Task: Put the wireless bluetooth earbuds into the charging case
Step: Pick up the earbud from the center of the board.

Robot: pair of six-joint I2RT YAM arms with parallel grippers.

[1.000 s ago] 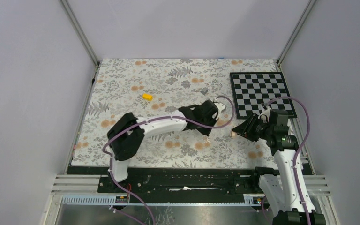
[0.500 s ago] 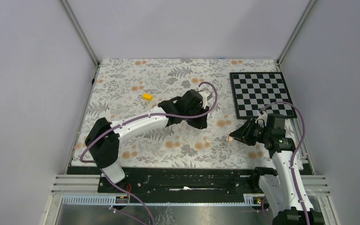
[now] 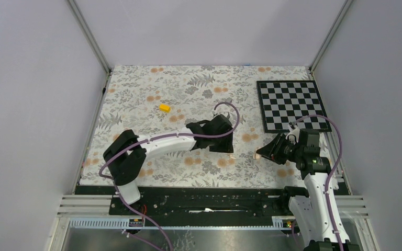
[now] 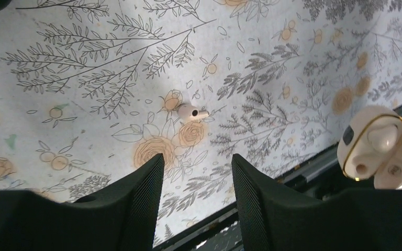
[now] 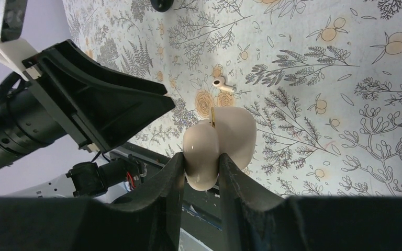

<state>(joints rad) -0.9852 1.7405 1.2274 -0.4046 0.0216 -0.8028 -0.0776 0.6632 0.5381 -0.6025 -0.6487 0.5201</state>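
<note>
Right now the loose earbud (image 4: pixel 191 111) lies on the flowery table cloth (image 4: pixel 84 63) in the middle of the left wrist view. The left gripper (image 4: pixel 196 193) hangs over it with its fingers about half open, and nothing is in between. The right gripper (image 5: pixel 200 172) pinches the cream charging case (image 5: pixel 220 144), which is open with a second earbud (image 4: pixel 382 137) inside, just right of the loose one. A yellow block (image 3: pixel 164 107), a small grey block (image 3: pixel 229 100) and the checkerboard (image 3: pixel 290 104) sit well away toward the top of the overhead view, and the black rail (image 3: pixel 204 193) at the table's near edge runs close below both grippers.
</note>
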